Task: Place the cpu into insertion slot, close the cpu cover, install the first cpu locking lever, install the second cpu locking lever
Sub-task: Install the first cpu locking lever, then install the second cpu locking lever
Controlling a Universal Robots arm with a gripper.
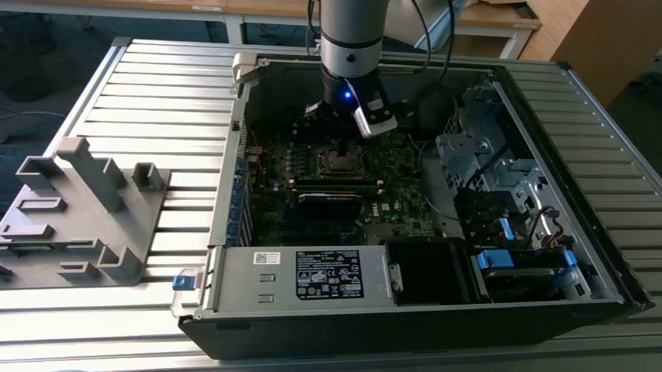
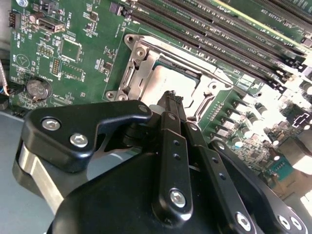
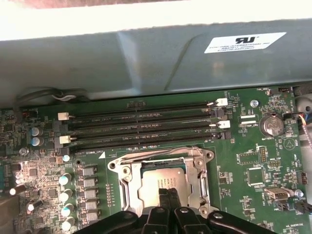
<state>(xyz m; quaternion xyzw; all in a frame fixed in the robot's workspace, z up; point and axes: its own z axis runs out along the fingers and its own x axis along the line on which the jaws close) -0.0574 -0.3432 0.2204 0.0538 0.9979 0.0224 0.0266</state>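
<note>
My arm hangs vertical inside the case, gripper fingers pressed together, holding nothing, tips over the cpu seated in the slot.

Slatted metal table carrying an open computer case and a grey fixture

The pale slatted table bears a black computer case lying on its side, opened upward, toward the exterior view's right. On the exterior view's left, well apart from the case, stands a grey plastic fixture with upright posts, near the table's edge.
</note>
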